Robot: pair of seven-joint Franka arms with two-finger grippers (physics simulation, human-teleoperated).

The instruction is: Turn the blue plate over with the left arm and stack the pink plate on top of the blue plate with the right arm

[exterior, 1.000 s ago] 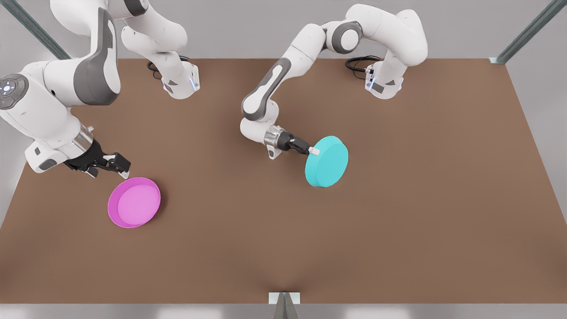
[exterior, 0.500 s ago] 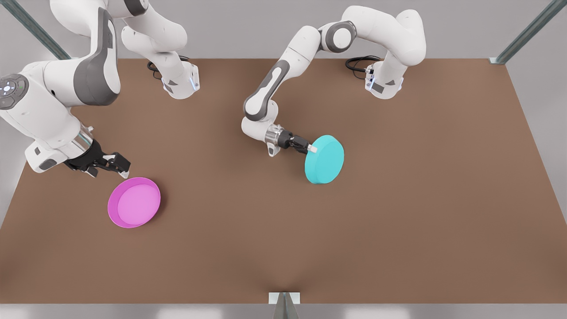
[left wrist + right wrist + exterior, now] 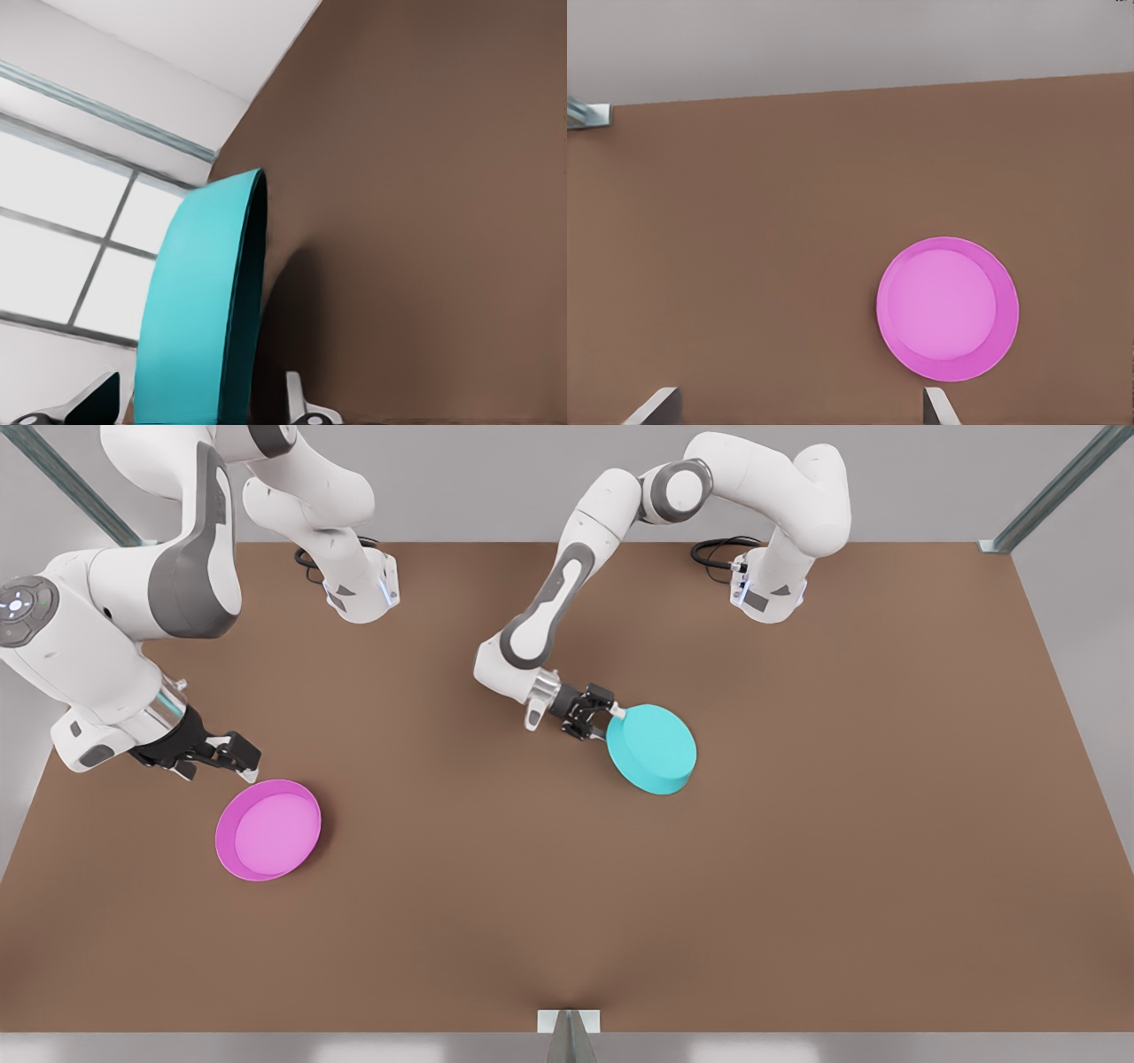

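The blue plate [image 3: 653, 747] is tilted upside down in the air near the table's middle, its plain underside facing up. In the left wrist view the blue plate [image 3: 208, 310] shows edge-on, its hollow side turned to the table. My left gripper [image 3: 611, 714] is at the rim nearest the front view's left. It is open, and its fingers [image 3: 297, 400] straddle the rim with gaps on both sides. The pink plate [image 3: 268, 830] rests right side up at the front view's left. My right gripper [image 3: 243, 765] hovers open just behind the pink plate [image 3: 948, 308], holding nothing.
The brown table [image 3: 797, 886] spreads wide toward the front and the front view's right. Both arm bases [image 3: 767, 598] stand at the back edge with black cables. A metal bracket [image 3: 568, 1023] sits at the front edge.
The blue plate has gone from steeply tilted in the left gripper to underside up and lower. The left gripper turned and opened off the rim. The right arm stayed still.
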